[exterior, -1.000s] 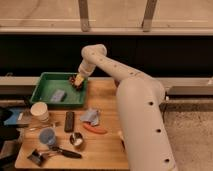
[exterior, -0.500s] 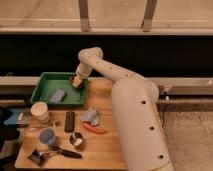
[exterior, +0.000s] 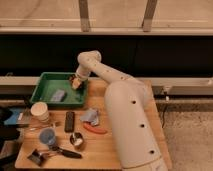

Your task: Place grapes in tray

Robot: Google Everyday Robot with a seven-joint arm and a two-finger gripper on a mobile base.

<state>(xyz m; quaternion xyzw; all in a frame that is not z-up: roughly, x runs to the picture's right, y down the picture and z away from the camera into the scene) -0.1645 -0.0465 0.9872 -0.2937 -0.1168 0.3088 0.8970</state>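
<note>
The green tray (exterior: 49,80) sits at the back left of the wooden table. My gripper (exterior: 76,81) hangs over the tray's right part, just inside its right rim, at the end of the white arm (exterior: 105,75). A small dark and yellowish shape shows at the gripper, but I cannot make it out as the grapes. No bunch of grapes shows anywhere else. A grey-blue flat object (exterior: 58,95) lies inside the tray, left of the gripper.
In front of the tray on the table (exterior: 100,150) are a beige cup (exterior: 39,111), a black remote-like bar (exterior: 69,121), a blue cloth (exterior: 91,116), a red-orange item (exterior: 95,129), a blue cup (exterior: 47,136), a metal cup (exterior: 76,140) and a black-handled tool (exterior: 62,152).
The arm has come down a little, bringing the gripper lower over the tray's right part. Nothing on the table has moved.
</note>
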